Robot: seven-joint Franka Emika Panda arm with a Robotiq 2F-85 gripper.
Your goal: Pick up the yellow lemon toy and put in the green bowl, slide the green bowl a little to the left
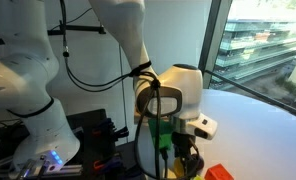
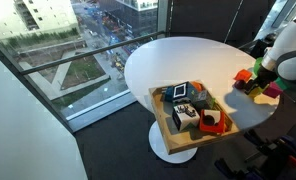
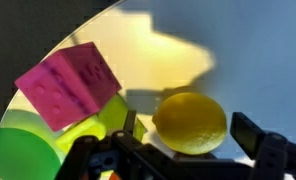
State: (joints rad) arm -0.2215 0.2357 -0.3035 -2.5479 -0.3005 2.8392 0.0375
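Between gripper (image 3: 191, 132) jaws, spread apart, sits yellow lemon toy (image 3: 190, 121); centre it & squeeze gently, b/c smooth skin may slip.

In an exterior view we sit low and very close to the arm (image 1: 128, 35), facing the window (image 1: 263, 40) at 2 o'clock. In an exterior view we hang high and far off. There we look down on the whole white table (image 2: 178, 60), with the arm (image 2: 288, 50) at 3 o'clock. Both exterior views share the arm, table and window. In the wrist view we look down from very near, with the yellow lemon toy (image 3: 190, 122) at 4 o'clock.
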